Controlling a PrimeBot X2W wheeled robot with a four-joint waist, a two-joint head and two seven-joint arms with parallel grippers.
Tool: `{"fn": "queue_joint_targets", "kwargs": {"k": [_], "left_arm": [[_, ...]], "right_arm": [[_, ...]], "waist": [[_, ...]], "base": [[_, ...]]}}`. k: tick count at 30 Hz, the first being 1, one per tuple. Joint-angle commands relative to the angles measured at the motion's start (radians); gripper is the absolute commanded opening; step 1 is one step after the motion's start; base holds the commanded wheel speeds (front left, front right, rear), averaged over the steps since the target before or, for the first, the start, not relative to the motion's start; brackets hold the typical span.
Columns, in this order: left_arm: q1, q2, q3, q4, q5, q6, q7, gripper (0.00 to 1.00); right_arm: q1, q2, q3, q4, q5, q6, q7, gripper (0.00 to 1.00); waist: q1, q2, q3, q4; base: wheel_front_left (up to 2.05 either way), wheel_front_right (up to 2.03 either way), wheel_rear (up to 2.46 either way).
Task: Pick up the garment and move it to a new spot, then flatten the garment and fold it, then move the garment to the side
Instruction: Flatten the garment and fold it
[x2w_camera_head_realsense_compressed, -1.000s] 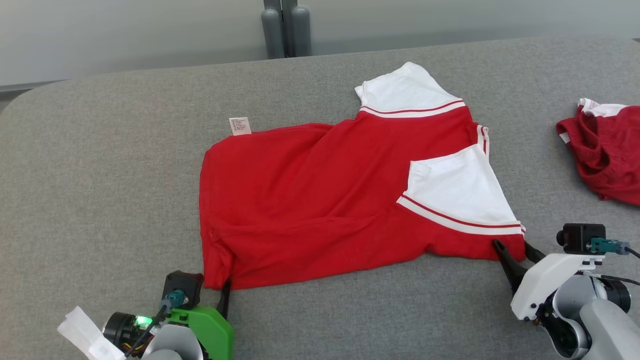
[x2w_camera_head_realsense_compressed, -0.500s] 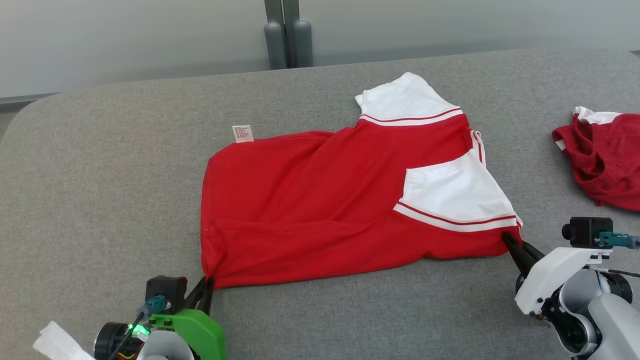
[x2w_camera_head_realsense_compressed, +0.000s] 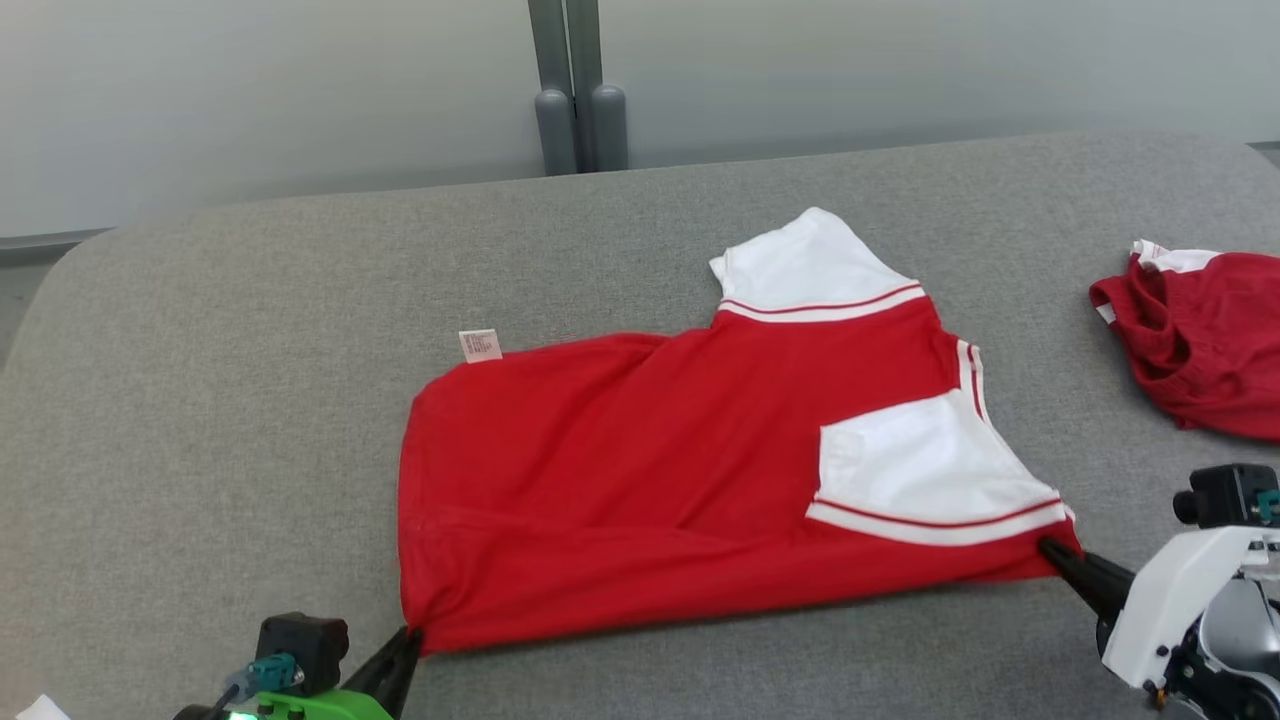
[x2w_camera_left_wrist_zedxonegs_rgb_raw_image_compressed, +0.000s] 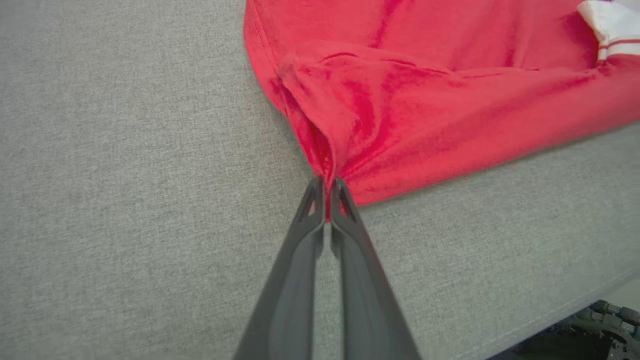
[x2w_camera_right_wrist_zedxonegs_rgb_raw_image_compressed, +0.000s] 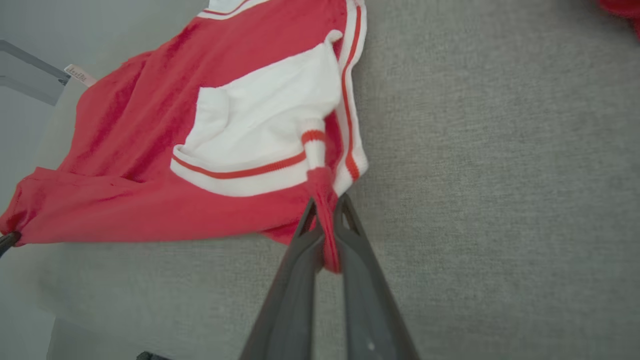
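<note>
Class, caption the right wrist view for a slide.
Right gripper, fingers pinching a corner of the red shirt on a grey table.

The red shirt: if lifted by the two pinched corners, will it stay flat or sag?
Probably sag: the shirt bunches into folds where the left gripper and right gripper pinch it, so it looks floppy. It seems thin and light. The fuzzy table cover may drag on it when pulled.

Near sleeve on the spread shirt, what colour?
The sleeve is white with a red stripe near its edge; right wrist view shows it best.
</note>
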Motion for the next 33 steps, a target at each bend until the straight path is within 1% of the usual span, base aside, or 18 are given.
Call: {"fn": "queue_joint_targets", "kwargs": {"k": [1,5,8,11,12,13,14,15,16,19,22,25,27,30,31,33], "left_arm": [[0.023,0.016,-0.003,-0.020,-0.012,0.003,0.010,0.00],[0.063,0.043,-0.010,-0.078,-0.036,0.013,0.035,0.00],[0.092,0.061,-0.016,-0.107,-0.060,0.016,0.061,0.00],[0.102,0.064,-0.021,-0.114,-0.079,0.011,0.080,0.00],[0.104,0.060,-0.022,-0.114,-0.088,0.005,0.082,0.04],[0.104,0.054,-0.020,-0.111,-0.094,0.000,0.084,0.15],[0.103,0.050,-0.020,-0.104,-0.095,-0.005,0.085,0.59],[0.102,0.048,-0.023,-0.096,-0.098,-0.007,0.092,1.00],[0.101,0.046,-0.025,-0.087,-0.101,-0.008,0.097,1.00],[0.087,0.039,-0.014,-0.077,-0.104,-0.011,0.087,1.00],[0.076,0.063,0.013,-0.089,-0.111,-0.012,0.069,1.00],[0.057,0.092,0.044,-0.118,-0.095,0.007,0.043,1.00],[0.033,0.109,0.077,-0.137,-0.073,0.023,0.006,1.00],[0.002,0.111,0.123,-0.142,-0.063,0.040,-0.048,1.00],[-0.013,0.104,0.132,-0.136,-0.063,0.038,-0.054,1.00],[-0.052,0.095,0.132,-0.115,-0.055,0.018,-0.042,1.00]], "right_arm": [[0.036,-0.010,-0.011,-0.019,0.017,0.001,0.026,0.00],[0.109,-0.018,-0.056,-0.062,0.032,0.000,0.088,0.00],[0.149,0.000,-0.085,-0.087,0.031,0.001,0.136,0.00],[0.166,0.023,-0.114,-0.094,0.005,0.001,0.169,0.00],[0.171,0.032,-0.120,-0.095,-0.008,0.001,0.181,0.02],[0.173,0.042,-0.124,-0.097,-0.018,0.001,0.189,0.12],[0.175,0.055,-0.128,-0.099,-0.029,0.001,0.199,0.33],[0.175,0.064,-0.133,-0.099,-0.037,0.001,0.206,0.67],[0.175,0.075,-0.140,-0.097,-0.048,0.001,0.214,1.00],[0.169,0.101,-0.161,-0.109,-0.068,0.001,0.226,1.00],[0.157,0.111,-0.198,-0.140,-0.081,0.001,0.220,1.00],[0.134,0.107,-0.236,-0.184,-0.093,0.001,0.207,1.00],[0.110,0.109,-0.256,-0.215,-0.092,0.001,0.197,1.00],[0.043,0.113,-0.274,-0.249,-0.108,0.001,0.153,1.00],[0.020,0.112,-0.272,-0.250,-0.118,0.001,0.137,1.00],[-0.046,0.117,-0.268,-0.233,-0.137,0.001,0.091,1.00]], "waist": [[0.0000,0.0000,-0.008,0.003],[0.0000,0.0000,-0.018,0.004],[0.0000,0.0000,-0.024,0.004],[0.0000,0.0000,-0.025,0.004],[0.0000,0.0000,-0.024,0.004],[0.0000,0.0000,-0.023,0.005],[0.0000,0.0000,-0.021,0.005],[0.0000,0.0000,-0.019,0.006],[0.0000,0.0000,-0.017,0.006],[0.0000,0.0000,-0.012,0.007],[0.0000,0.0000,-0.006,0.008],[0.0000,0.0000,0.004,0.007],[0.0000,0.0000,0.015,0.006],[0.0000,0.0000,0.041,0.003],[0.0000,0.0000,0.052,0.004],[0.0000,0.0000,0.080,0.006]], "base": [[0.00,0.00,0.00],[0.00,0.00,0.00],[0.00,0.00,0.00],[0.00,0.00,0.00],[0.00,0.00,0.00],[0.00,0.00,0.00],[0.00,0.00,0.00],[0.00,0.00,0.00],[0.00,0.00,0.00],[0.00,0.00,0.00],[0.00,0.00,0.00],[0.00,0.00,0.00],[0.00,0.00,0.00],[0.00,0.00,0.00],[0.00,0.00,0.00],[0.00,0.00,0.00]]}}
